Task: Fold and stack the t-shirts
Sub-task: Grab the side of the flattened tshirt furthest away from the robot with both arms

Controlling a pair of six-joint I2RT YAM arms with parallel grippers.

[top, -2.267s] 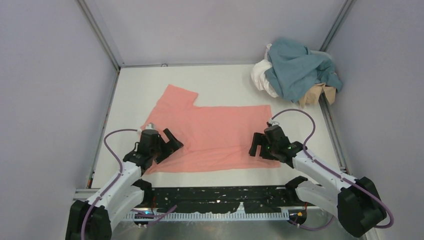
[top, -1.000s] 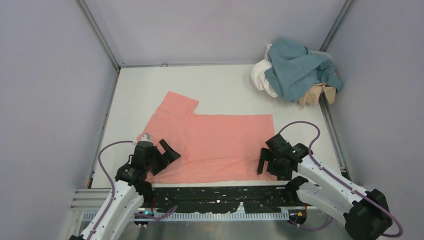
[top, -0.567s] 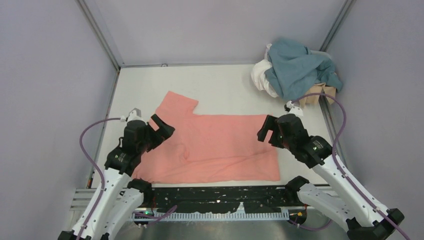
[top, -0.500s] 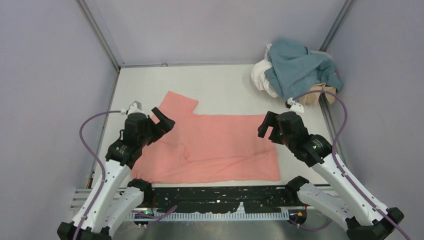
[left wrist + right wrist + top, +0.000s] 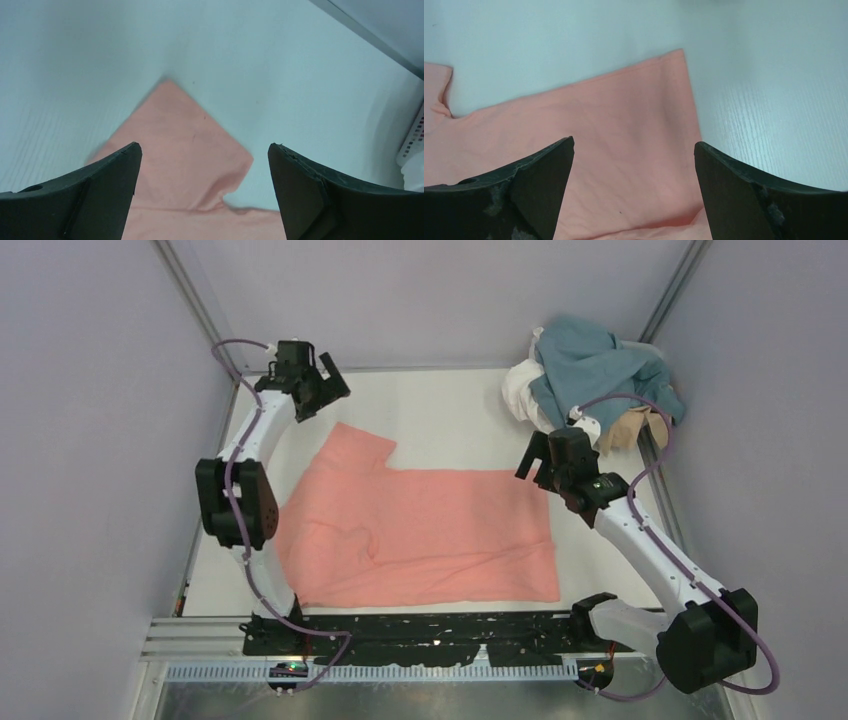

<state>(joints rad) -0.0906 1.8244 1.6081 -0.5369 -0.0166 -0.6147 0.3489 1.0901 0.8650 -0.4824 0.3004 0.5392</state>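
Lying flat on the white surface [image 5: 450, 410], the pink shirt [image 5: 430, 530] is spread with one long edge close to the near rim, and a small wrinkle is seen left of its middle. Its body runs from left to right, and one sleeve [image 5: 355, 440] juts out toward the far left. Over the shirt's far right corner the right tool [image 5: 533, 465] is held with its fingers spread wide; nothing is gripped, and in the right wrist view that corner and bare surface are seen between the fingers. Farther back, the left tool [image 5: 333, 380] is raised near the far left corner of the surface, beyond the sleeve, its fingers likewise spread and empty; the sleeve tip is framed between them in the left wrist view. At the far right corner a crumpled heap is piled: the teal shirt [image 5: 590, 375] lies on top, the white shirt [image 5: 522, 395] bulges out at its left, and the tan shirt [image 5: 630, 425] shows beneath its near side.
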